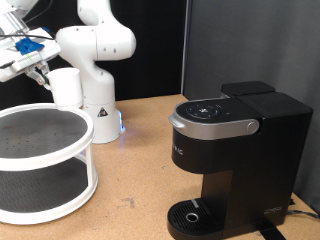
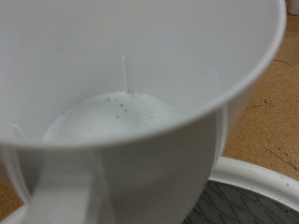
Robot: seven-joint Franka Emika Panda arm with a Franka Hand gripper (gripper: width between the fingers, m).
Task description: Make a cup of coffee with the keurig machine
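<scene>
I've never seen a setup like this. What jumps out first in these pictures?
The black keurig machine dominates the exterior view's right, its lid shut and its drip tray bare. At the upper left, the gripper holds the white cup in the air above a white two-tier round shelf. In the wrist view the cup fills the picture, dark specks on its bottom.

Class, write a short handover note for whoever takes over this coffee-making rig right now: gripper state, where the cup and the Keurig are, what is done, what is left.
Gripper: at the exterior view's upper left, above the white two-tier stand, shut on the cup.
Cup: lifted clear of the stand; the wrist view shows it filling the frame, with only a few dark specks inside.
Keurig machine: at the exterior view's right, lid down, drip tray bare.
Done: cup picked up.
Left: cup is not yet at the machine; no brewing shows.
</scene>
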